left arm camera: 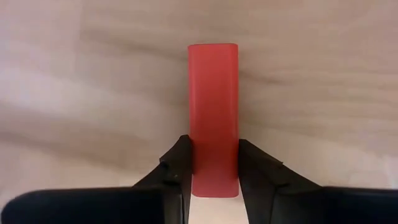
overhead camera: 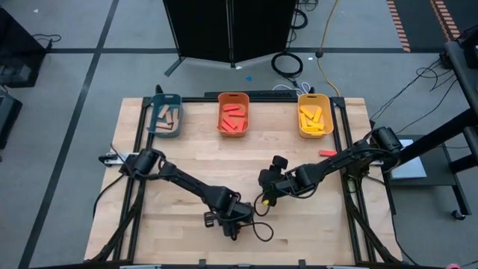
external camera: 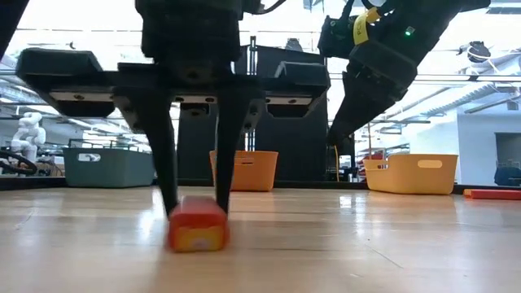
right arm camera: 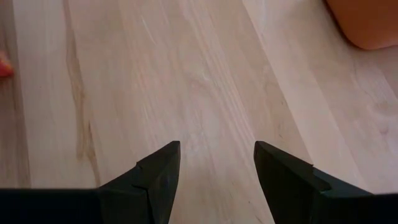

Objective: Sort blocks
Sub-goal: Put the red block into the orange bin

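On the pale wooden table (overhead camera: 187, 149), near its front edge, the left gripper (left arm camera: 214, 168) clamps a smooth red block (left arm camera: 213, 112) lying flat. The high view hides this block. The right gripper (right arm camera: 216, 165) hangs spread, holding nothing.

A wooden table (overhead camera: 224, 172) with a black frame is seen standing on grey carpet tiles. Three bins are lined up along its far edge: a teal bin (overhead camera: 165, 114) at the left, an orange bin (overhead camera: 233, 113) in the middle and a yellow bin (overhead camera: 314, 114) at the right, well apart from one another. A dark cabinet (overhead camera: 230, 30) is placed beyond the table, and a coiled black cable (overhead camera: 287, 63) and a yellow cord (overhead camera: 326, 30) are laid on the floor near it.
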